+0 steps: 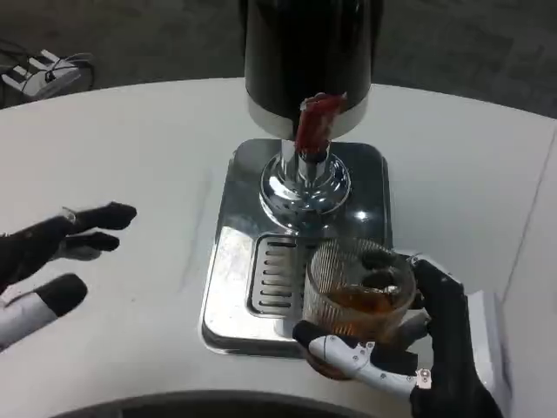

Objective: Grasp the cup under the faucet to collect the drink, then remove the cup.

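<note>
A ribbed clear glass cup (358,294) with amber drink in its bottom is held in the air over the front right of the dispenser's shiny metal drip tray (228,300). My right hand (432,348) grips the cup, with the thumb across its front and the other fingers wrapped behind it. The black drink dispenser (307,52) rises at the back, its red tap lever (316,122) above the chrome spout (305,183). The cup sits nearer me than the spout. My left hand (48,252) hovers over the table at the left, fingers spread, holding nothing.
The slotted grate (271,274) of the tray lies just left of the cup. A small white device with cables (39,74) lies on the floor beyond the table's far left edge. Bare white tabletop (139,157) stretches between my left hand and the tray.
</note>
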